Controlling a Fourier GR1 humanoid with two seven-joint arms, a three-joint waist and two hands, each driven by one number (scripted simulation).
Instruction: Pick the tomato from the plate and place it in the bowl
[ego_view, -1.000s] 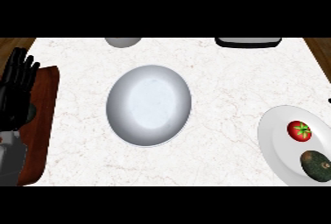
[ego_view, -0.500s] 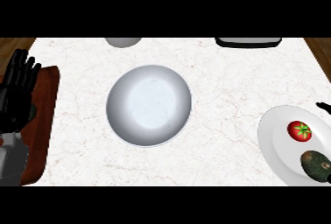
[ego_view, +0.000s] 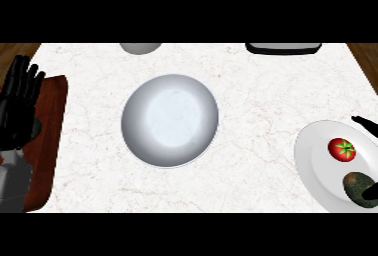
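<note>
**A:** What have I got on the counter (ego_view: 88, 185), biggest thing first?

**B:** From my seat, the white marble top fills the view. The bowl (ego_view: 170, 120) sits in its middle, well to the right of my left hand (ego_view: 21, 107). That hand rests at the view's left edge over a dark wooden board (ego_view: 50, 145), fingers straight, spread and pointing up, holding nothing.

**A:** And the other side?

**B:** The plate (ego_view: 319, 165) lies at the right edge. Only two dark fingertips of my right hand (ego_view: 365, 123) show, one just over the plate's upper rim and one lower down, reaching the avocado; I cannot tell whether that hand is spread or curled.

**A:** The tomato?

**B:** The tomato (ego_view: 342, 149) is on the plate, just below and left of the upper fingertip, not touching it. A dark green avocado (ego_view: 360, 188) lies below it on the same plate.
</note>
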